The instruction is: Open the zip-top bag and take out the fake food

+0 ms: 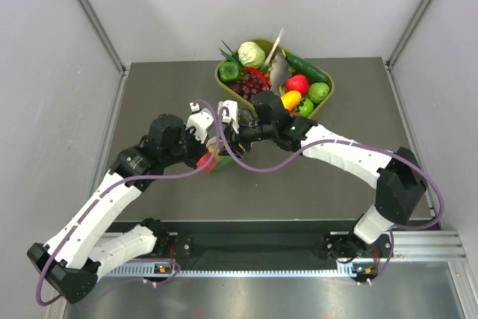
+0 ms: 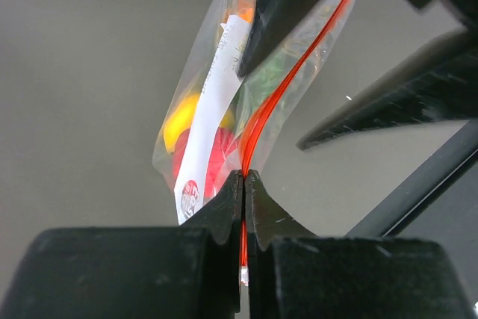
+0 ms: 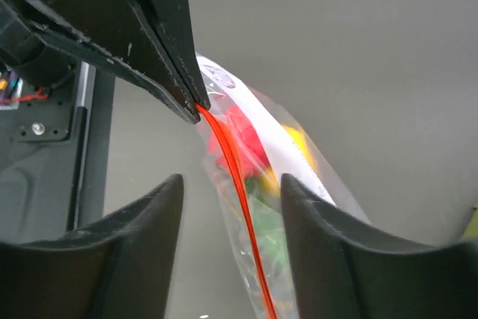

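The zip-top bag [image 2: 216, 110] is clear with an orange-red zip strip [image 2: 284, 84] and a white label, and it hangs above the table. It holds fake food: a yellow lemon [image 2: 179, 121], a red fruit [image 3: 243, 136] and a green piece [image 3: 272, 237]. My left gripper [image 2: 244, 177] is shut on one end of the zip strip. My right gripper [image 3: 231, 184] is open, its fingers [image 3: 314, 214] on either side of the strip, further along the bag and not touching it. In the top view the bag [image 1: 212, 159] hangs between the left gripper [image 1: 213, 147] and the right gripper [image 1: 235, 136].
An olive-green tub [image 1: 221, 78] stands at the back of the table. It holds a pale cabbage [image 1: 252, 54], purple grapes [image 1: 250, 84], a cucumber [image 1: 306, 67] and other toy produce. Grey walls close in the left and right sides.
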Motion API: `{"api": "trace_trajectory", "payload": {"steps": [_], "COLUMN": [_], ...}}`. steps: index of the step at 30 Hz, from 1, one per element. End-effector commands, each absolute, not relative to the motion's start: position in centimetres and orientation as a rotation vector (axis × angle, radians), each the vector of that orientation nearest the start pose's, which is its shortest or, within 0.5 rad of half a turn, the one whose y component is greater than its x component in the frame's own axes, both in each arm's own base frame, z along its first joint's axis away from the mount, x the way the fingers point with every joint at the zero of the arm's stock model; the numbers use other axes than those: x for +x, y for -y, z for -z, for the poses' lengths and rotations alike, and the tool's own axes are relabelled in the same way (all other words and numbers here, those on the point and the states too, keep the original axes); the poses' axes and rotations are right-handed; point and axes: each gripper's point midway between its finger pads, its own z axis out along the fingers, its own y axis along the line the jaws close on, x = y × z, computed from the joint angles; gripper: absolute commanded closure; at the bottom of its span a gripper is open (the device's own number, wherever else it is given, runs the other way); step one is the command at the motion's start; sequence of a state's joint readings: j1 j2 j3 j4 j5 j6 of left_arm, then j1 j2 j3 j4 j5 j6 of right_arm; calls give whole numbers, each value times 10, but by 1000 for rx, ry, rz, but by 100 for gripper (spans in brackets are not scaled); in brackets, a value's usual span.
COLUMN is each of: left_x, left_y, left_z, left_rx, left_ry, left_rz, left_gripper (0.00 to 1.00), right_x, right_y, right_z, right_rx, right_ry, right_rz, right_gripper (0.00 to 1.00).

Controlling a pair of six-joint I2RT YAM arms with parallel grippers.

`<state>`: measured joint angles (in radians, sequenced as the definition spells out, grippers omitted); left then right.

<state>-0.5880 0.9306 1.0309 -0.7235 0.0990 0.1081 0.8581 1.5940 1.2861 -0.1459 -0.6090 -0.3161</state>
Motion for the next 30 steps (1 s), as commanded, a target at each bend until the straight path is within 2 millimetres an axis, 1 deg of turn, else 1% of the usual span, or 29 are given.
{"api": "trace_trajectory", "payload": {"steps": [1,2,3,4,5,6,7,8,9,10,11,12,15,19,20,23,24,27,30], "left_x": [225,225,224,224,225,224,224,227,227,223,223,221,220,221,221,222,221,220,220], "left_y": [171,172,171,170,171,168,166,165,163,156,154,150,144,143,143,144,143,145,146], "left_z": [-260,-261,-264,-266,-269,-277,-282,-289,-296,-307,-310,-323,-330,-328,-325,-323,-323,-328,-333], "left_rx": [816,815,809,798,784,768,754,732,713,687,673,650,626,618,619,619,616,604,594], "left_ry": [-1953,-1943,-1929,-1920,-1903,-1872,-1849,-1812,-1782,-1735,-1713,-1658,-1630,-1631,-1634,-1619,-1619,-1593,-1563], "left_rz": [412,416,416,414,417,417,407,403,396,384,376,373,350,347,347,347,347,367,380], "left_gripper": [100,100,100,96,86,65,40,31,25,17,14,12,9,9,9,9,9,9,9], "right_x": [232,233,235,236,237,238,241,241,240,241,239,238,233,228,227,227,227,227,223], "right_y": [-426,-427,-428,-429,-430,-430,-429,-428,-425,-424,-422,-418,-410,-399,-395,-383,-380,-370,-363], "right_z": [-248,-246,-243,-243,-244,-247,-248,-251,-258,-262,-267,-276,-290,-305,-310,-320,-321,-330,-336], "right_rx": [-1462,-1456,-1442,-1430,-1411,-1395,-1372,-1352,-1338,-1318,-1298,-1283,-1236,-1199,-1188,-1167,-1143,-1115,-1115], "right_ry": [-1374,-1383,-1407,-1423,-1449,-1460,-1484,-1502,-1511,-1525,-1542,-1543,-1561,-1561,-1550,-1530,-1550,-1544,-1520], "right_rz": [-979,-979,-985,-982,-993,-993,-984,-990,-991,-988,-1008,-1019,-1081,-1133,-1133,-1123,-1138,-1137,-1142], "right_gripper": [54,59,73,81,89,100,100,100,100,100,100,100,100,100,100,100,100,100,100]}}
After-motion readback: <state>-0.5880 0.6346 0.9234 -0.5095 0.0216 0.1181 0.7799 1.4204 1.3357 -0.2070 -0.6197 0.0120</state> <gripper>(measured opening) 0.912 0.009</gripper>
